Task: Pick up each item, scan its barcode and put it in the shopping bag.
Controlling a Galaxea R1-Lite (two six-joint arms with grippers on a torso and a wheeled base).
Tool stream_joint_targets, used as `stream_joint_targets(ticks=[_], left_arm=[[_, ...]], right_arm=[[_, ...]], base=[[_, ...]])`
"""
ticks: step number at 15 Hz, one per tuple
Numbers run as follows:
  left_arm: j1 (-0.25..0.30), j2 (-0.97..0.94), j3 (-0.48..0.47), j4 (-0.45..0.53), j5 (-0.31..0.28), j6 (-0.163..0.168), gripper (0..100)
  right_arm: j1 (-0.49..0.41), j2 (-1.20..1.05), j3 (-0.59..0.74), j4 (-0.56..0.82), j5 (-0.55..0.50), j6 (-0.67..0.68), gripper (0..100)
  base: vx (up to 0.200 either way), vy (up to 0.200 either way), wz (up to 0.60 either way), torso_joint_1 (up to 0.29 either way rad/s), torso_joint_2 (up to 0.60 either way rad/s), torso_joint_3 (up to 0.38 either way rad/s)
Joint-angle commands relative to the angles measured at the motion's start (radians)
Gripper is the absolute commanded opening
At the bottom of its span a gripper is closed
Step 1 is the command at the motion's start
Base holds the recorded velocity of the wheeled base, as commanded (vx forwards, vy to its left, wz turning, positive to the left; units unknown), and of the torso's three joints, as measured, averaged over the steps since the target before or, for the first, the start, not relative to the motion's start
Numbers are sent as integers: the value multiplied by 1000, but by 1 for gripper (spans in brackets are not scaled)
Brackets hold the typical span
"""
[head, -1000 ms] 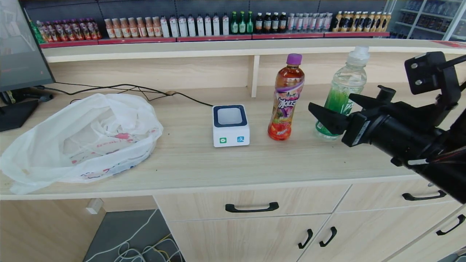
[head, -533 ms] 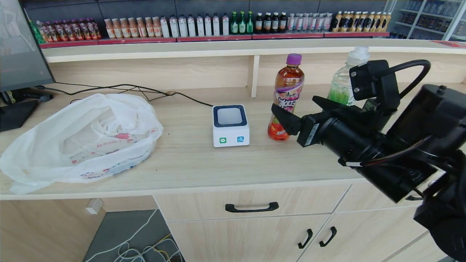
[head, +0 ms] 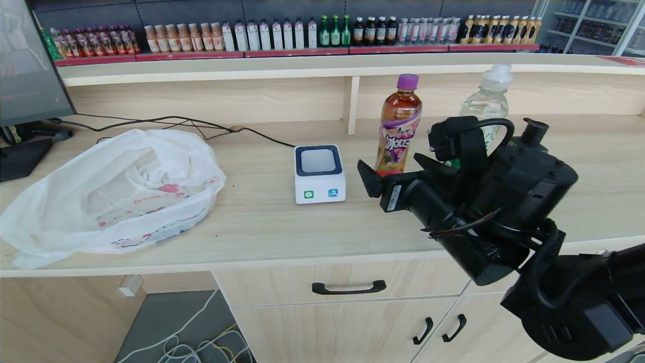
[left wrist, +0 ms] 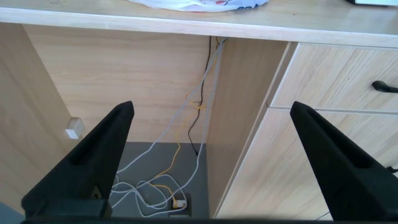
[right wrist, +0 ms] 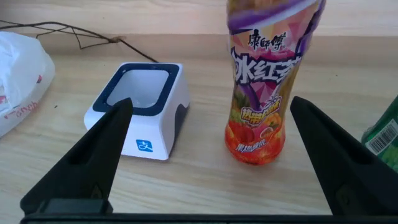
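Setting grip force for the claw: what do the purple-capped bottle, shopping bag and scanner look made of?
Purple-capped bottle: likely clear glossy plastic; amber drink shows through above a printed wrap label.
Shopping bag: thin white plastic film, crumpled, translucent.
Scanner: seemingly hard plastic, smooth white shell, dark-framed pale window on top.

3 bottles stand upright on the wooden counter (head: 272, 222). The tea bottle (head: 398, 131) holds orange-red drink and has a purple cap and a colourful label. It stands just to the right of the scanner (head: 319, 174), not touching it. The clear bottle (head: 486, 103), with a white cap and a green label, stands further right, its lower part hidden. The scanner is a small white box with a dark-framed window facing up. The white plastic shopping bag (head: 116, 196) lies slumped at the counter's left, its mouth open.
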Motion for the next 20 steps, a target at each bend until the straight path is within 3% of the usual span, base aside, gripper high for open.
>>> stream_joint_targets(ticks=[1,5,12,20], left_arm=[[0,0,0,0,0,0,100],[0,0,0,0,0,0,100],[0,0,0,0,0,0,100],[0,0,0,0,0,-1,100]], right_arm=[[-1,16,-1,-3,-14,0,100],[-36,24,-9,-5,-28,6,100],[-134,126,-136,-11,-19,9,100],[-154,260,-300,-11,-17,9,100]], base=[[0,0,0,0,0,0],[0,0,0,0,0,0],[0,0,0,0,0,0],[0,0,0,0,0,0]])
